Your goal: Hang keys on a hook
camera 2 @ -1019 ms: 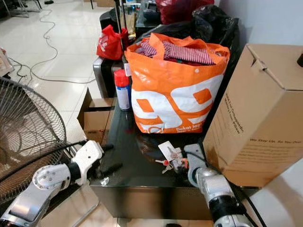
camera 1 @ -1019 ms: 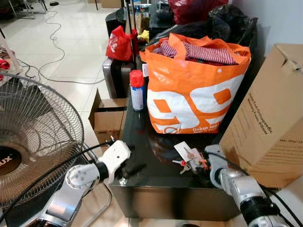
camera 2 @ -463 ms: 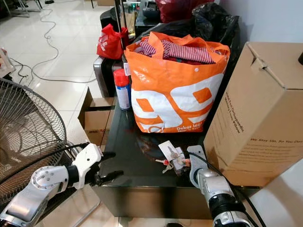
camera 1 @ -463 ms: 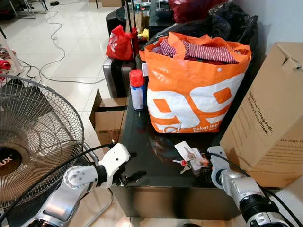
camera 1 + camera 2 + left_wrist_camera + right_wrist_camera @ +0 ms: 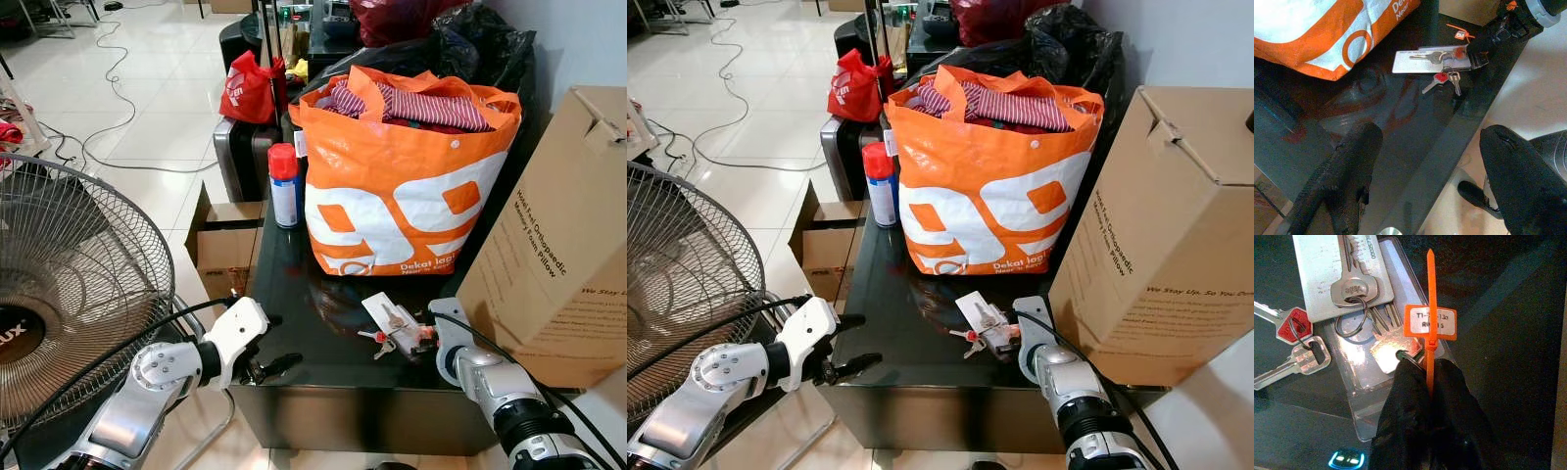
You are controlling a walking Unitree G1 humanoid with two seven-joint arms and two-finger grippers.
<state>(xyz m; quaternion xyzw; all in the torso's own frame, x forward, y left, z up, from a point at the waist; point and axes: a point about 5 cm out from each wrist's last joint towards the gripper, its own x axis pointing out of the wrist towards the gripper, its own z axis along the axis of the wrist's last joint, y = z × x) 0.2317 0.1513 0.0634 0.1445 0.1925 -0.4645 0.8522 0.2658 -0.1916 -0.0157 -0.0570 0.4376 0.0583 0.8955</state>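
A bunch of keys (image 5: 385, 328) with a white card, a red-headed key and an orange tag (image 5: 1430, 322) lies on the black glass table (image 5: 323, 323), near its front right. My right gripper (image 5: 1425, 369) rests on the table just right of the bunch. Its two black fingers (image 5: 1405, 396) are shut on the orange tag's strap by the key ring. My left gripper (image 5: 277, 343) hovers open at the table's front left edge, well apart from the keys (image 5: 1437, 66), with nothing between its fingers (image 5: 1347, 181).
An orange shopping bag (image 5: 402, 186) full of clothes stands behind the keys. A large cardboard box (image 5: 558, 245) crowds the right side. A red-capped spray can (image 5: 284, 186) stands at the table's left edge. A floor fan (image 5: 69, 284) and an open carton (image 5: 225, 245) are on my left.
My left gripper has sunk slightly at the table's front edge and its fingers have stayed open. The right gripper stays at the keys, which have hardly moved.
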